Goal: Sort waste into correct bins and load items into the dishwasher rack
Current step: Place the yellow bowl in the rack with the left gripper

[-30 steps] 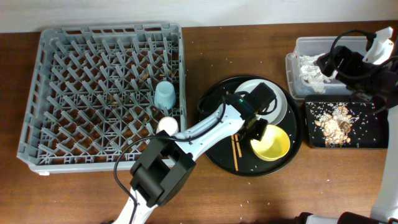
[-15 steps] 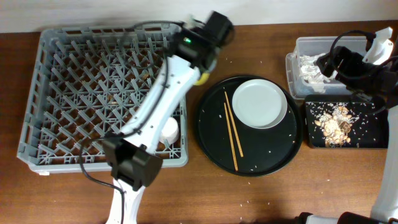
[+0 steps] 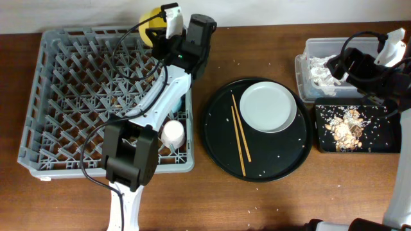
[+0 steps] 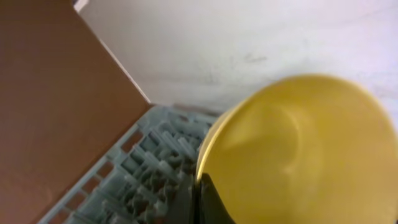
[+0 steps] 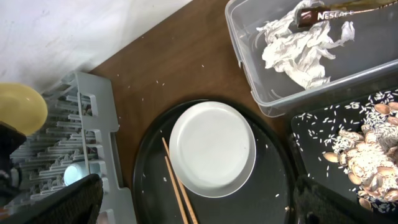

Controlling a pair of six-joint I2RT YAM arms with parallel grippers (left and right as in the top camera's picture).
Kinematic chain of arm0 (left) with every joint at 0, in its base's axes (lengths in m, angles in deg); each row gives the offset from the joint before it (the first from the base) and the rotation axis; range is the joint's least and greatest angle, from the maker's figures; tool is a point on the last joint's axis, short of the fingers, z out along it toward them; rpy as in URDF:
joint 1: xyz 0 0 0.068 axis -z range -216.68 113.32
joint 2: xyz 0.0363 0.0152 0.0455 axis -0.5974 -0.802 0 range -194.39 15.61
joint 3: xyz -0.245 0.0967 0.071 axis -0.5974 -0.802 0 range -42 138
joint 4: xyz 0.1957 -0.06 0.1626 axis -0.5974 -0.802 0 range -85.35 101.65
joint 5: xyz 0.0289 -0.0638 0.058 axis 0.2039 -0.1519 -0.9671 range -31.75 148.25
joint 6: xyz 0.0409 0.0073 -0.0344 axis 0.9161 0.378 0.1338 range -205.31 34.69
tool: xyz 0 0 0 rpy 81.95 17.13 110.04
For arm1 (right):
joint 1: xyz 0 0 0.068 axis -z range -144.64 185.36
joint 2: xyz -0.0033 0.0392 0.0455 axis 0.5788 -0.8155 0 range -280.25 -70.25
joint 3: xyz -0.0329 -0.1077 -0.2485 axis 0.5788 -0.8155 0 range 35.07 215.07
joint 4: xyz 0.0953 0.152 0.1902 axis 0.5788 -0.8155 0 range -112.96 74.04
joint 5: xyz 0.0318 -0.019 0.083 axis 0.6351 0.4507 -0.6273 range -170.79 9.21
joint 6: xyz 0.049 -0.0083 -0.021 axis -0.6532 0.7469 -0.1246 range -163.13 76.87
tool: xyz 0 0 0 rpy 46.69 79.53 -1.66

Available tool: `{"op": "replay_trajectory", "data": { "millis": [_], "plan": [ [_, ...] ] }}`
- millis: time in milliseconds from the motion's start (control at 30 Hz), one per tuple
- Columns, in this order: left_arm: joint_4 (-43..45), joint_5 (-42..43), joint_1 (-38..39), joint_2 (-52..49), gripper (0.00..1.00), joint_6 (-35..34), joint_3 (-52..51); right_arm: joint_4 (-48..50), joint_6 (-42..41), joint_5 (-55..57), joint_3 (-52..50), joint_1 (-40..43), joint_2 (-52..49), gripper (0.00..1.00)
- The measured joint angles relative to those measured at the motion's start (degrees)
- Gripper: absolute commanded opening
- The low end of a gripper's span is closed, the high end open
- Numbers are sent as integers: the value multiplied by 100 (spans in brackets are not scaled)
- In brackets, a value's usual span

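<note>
My left gripper (image 3: pixel 164 32) is shut on the rim of the yellow bowl (image 3: pixel 151 27) and holds it tilted over the far edge of the grey dishwasher rack (image 3: pixel 77 102). In the left wrist view the bowl (image 4: pixel 298 149) fills most of the right half of the frame, with a finger (image 4: pixel 204 202) on its rim. The white plate (image 3: pixel 268 106) and the chopsticks (image 3: pixel 239 131) lie on the round black tray (image 3: pixel 282 163). A pale cup (image 3: pixel 172 133) stands in the rack. The light blue cup (image 5: pixel 74 174) shows in the right wrist view. My right gripper (image 3: pixel 340 64) hangs open and empty near the clear tub (image 3: pixel 308 48).
The clear tub holds crumpled napkins (image 5: pixel 298 50) and a brown wrapper (image 5: pixel 329 14). The shallow black tray (image 3: pixel 379 144) in front of it holds food scraps (image 3: pixel 347 125). Crumbs are scattered on the wooden table (image 3: pixel 321 192).
My left arm has lifted the yellow bowl off the round tray and swung it left and back to the rack's far edge. The right arm has not moved.
</note>
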Motion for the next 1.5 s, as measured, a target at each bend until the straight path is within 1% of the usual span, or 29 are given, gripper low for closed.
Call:
{"op": "replay_trajectory", "data": {
  "millis": [67,200,300,433,500,533,567,600,633,667,733,800,867,900,933,967,1000,1033,1067,1100,1133,1167,1200,1267,1333,1367,1400,1467,1500],
  "plan": [
    [387,11,-35,0,0,402,-201,-2,-2,0,0,0,0,98],
    [769,122,-271,-168,0,942,-243,-22,0,-2,0,0,-68,99],
    [820,76,-297,-555,0,1062,-262,-74,0,0,0,0,-299,98],
    [804,96,-269,-555,0,1064,-260,-83,2,0,-2,-7,-372,98],
    [741,144,-116,-555,1,1143,-260,-83,-2,0,0,-7,-372,98],
    [682,229,20,-555,20,1263,-260,-83,2,0,-2,-7,-372,98],
    [566,192,149,-553,30,1364,-260,-83,0,-2,0,-7,-372,99],
    [337,260,197,-553,34,1414,-260,-85,2,-2,-2,-7,-376,98],
    [129,435,227,-568,41,1453,-273,-83,2,2,0,-7,-380,98],
    [-116,570,258,-570,50,1464,-284,-90,2,0,-2,-7,-380,98],
    [-466,730,310,-570,56,1467,-282,-83,0,0,-2,-7,-382,98],
    [-826,793,452,-570,59,1495,-286,-87,-2,2,0,-7,-382,98],
    [-1056,1152,841,-549,70,1495,-286,-87,0,2,0,-7,-382,99],
    [-1152,1449,933,-505,71,1453,-289,-85,-2,2,-2,-7,-382,98],
    [-1386,2065,981,-341,71,1349,-299,-85,0,0,-2,-7,-385,98],
    [-1692,2879,990,-81,71,1187,-302,-81,0,9,-2,-7,-387,98],
    [-1886,3880,975,221,70,1010,-306,-85,2,15,-2,-7,-387,98],
    [-1939,5434,966,608,68,758,-295,-85,-4,15,-2,-7,-387,99],
    [-1891,6502,968,664,64,483,-286,-103,0,15,-2,-7,-387,98],
    [-1895,7331,979,555,63,92,-286,-107,2,15,-2,-7,-387,99],
    [-1897,7831,1005,321,63,-361,-289,-120,-2,15,-2,-7,-387,99],
    [-1899,8107,1023,-35,62,-852,-291,-133,0,15,-2,-7,-387,98],
    [-1862,8207,1034,-264,63,-1224,-293,-136,0,17,-2,-7,-387,99],
    [-1766,8358,1036,-756,53,-1847,-297,-136,2,15,-2,-7,-387,99],
    [-1797,8327,1080,-754,47,-2057,-308,-136,0,15,-2,-7,-387,98],
    [-1755,8155,1163,-754,43,-2094,-308,-136,0,15,-2,-7,-387,98],
    [-1731,7864,1346,-756,33,-2120,-308,-136,2,15,-2,-7,-387,98],
    [-1687,7370,1679,-756,7,-2162,-310,-138,-4,15,-2,-7,-387,98],
    [-1679,7230,1755,-756,1,-2173,-310,-138,0,15,-2,-7,-387,98]
  ]
}}
